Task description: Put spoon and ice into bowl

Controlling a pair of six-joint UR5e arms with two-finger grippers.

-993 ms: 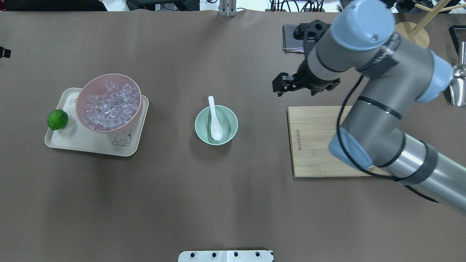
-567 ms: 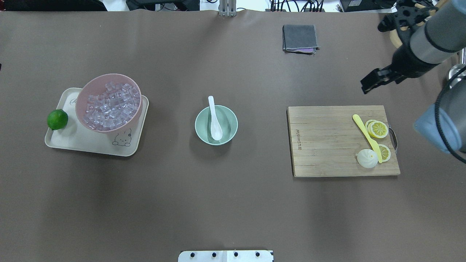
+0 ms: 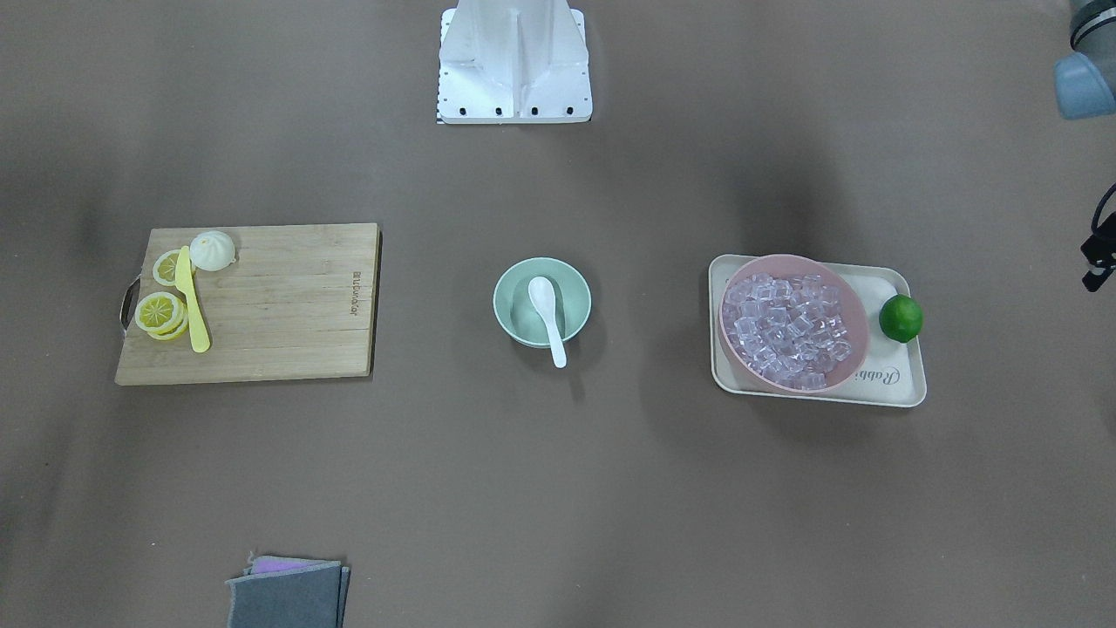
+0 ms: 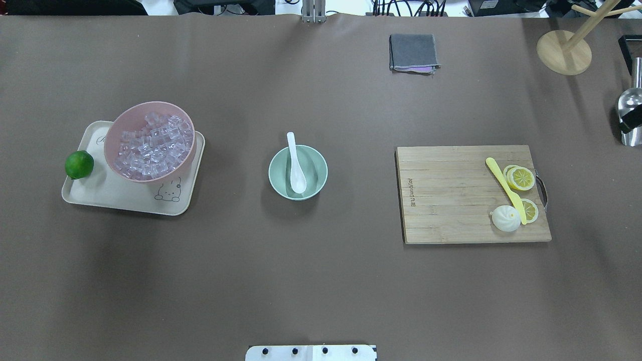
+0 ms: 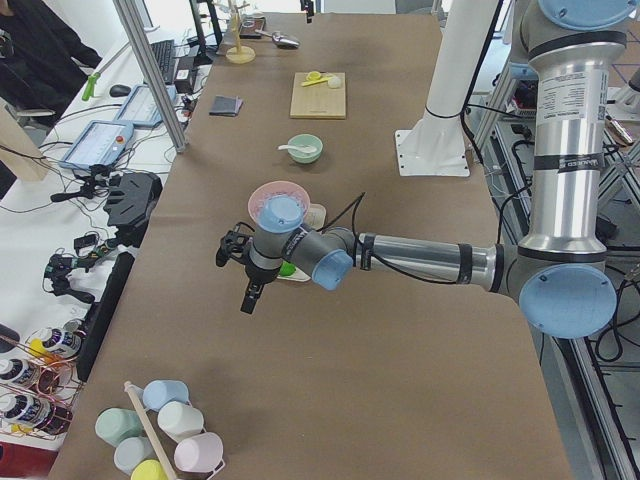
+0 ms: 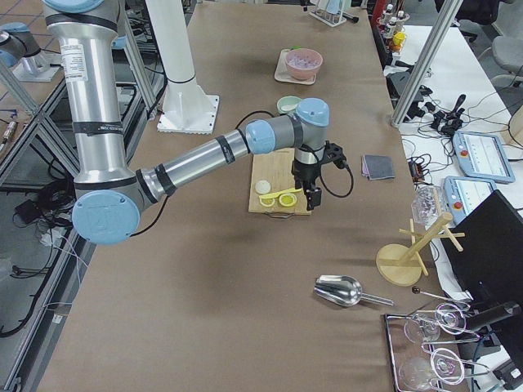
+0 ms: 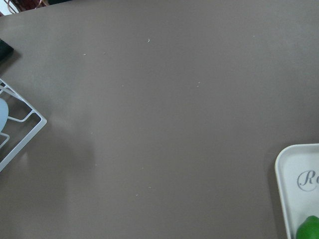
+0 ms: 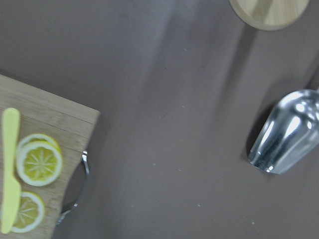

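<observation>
The white spoon (image 4: 296, 165) lies in the mint-green bowl (image 4: 275, 173) at the table's middle, scoop inside, handle over the far rim; both also show in the front view, spoon (image 3: 547, 318) and bowl (image 3: 507, 305). Many clear ice cubes (image 4: 150, 145) fill the pink bowl (image 4: 111, 135). My left gripper (image 5: 248, 295) hovers over the table's left part beyond the tray; only an edge of it shows in the front view. My right gripper (image 6: 315, 194) hovers past the cutting board's handle end. I cannot tell whether either is open or shut.
The pink bowl stands on a cream tray (image 4: 125, 200) beside a lime (image 4: 79, 164). A cutting board (image 4: 446, 200) carries a yellow knife (image 4: 504, 188), lemon slices (image 4: 521, 178) and a white bun (image 4: 505, 218). A grey cloth (image 4: 414, 51), wooden stand (image 4: 564, 52) and metal scoop (image 8: 286, 132) lie far right.
My right arm has swung away to the right and out of the overhead view, uncovering the cutting board. The spoon, bowls and tray have not moved.
</observation>
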